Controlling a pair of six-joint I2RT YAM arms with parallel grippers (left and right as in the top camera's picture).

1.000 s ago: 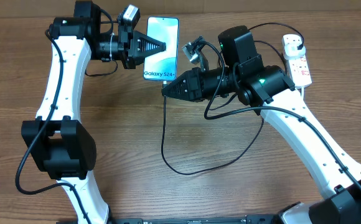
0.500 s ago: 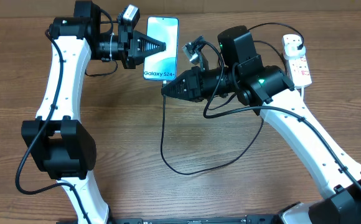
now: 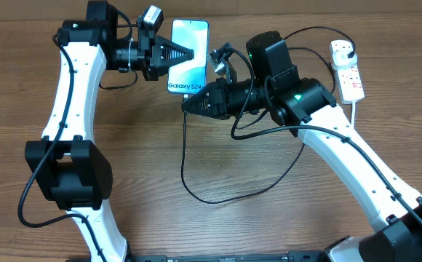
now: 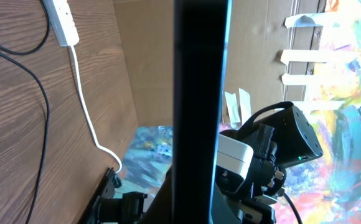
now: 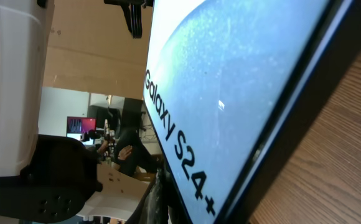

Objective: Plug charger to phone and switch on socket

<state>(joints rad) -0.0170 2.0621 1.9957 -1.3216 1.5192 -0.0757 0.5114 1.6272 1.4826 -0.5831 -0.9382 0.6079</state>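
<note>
A: Where is the phone (image 3: 189, 57)?
B: At the far middle of the table (image 3: 269, 218); the socket (image 3: 347, 70) lies far right of it.
A: And the charger (image 3: 182, 156)?
B: Its cable loops just before the phone.

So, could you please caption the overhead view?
Left gripper holds the lit blue-screened smartphone; right gripper pinches the thin black charger cable.

overhead: bright, even, sharp, soft arm shadows on bench (image 3: 196, 225) | left wrist: phone (image 4: 199, 93) a dark blurred bar at centre, background soft at 3 o'clock | right wrist: screen bright, grainy, small glare spot near centre
</note>
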